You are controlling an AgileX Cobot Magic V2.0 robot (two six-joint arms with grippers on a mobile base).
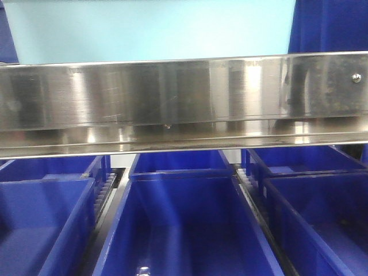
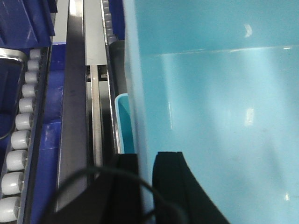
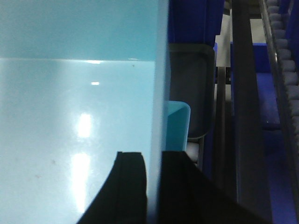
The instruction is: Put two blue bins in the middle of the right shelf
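You face a scratched, brushed-steel shelf rail (image 1: 184, 98). Below that rail sit glossy dark royal-blue plastic crates (image 1: 184, 230). Above it rises the smooth pale icy-blue plastic bin (image 1: 149, 29). Your left gripper (image 2: 145, 161) and right gripper (image 3: 154, 161) each pinch one of its thin side walls, with white roller tracks (image 2: 18, 140) alongside.

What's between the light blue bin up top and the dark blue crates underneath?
A steel shelf rail runs across between the light blue bin and the dark blue crates; the front-facing view shows it.
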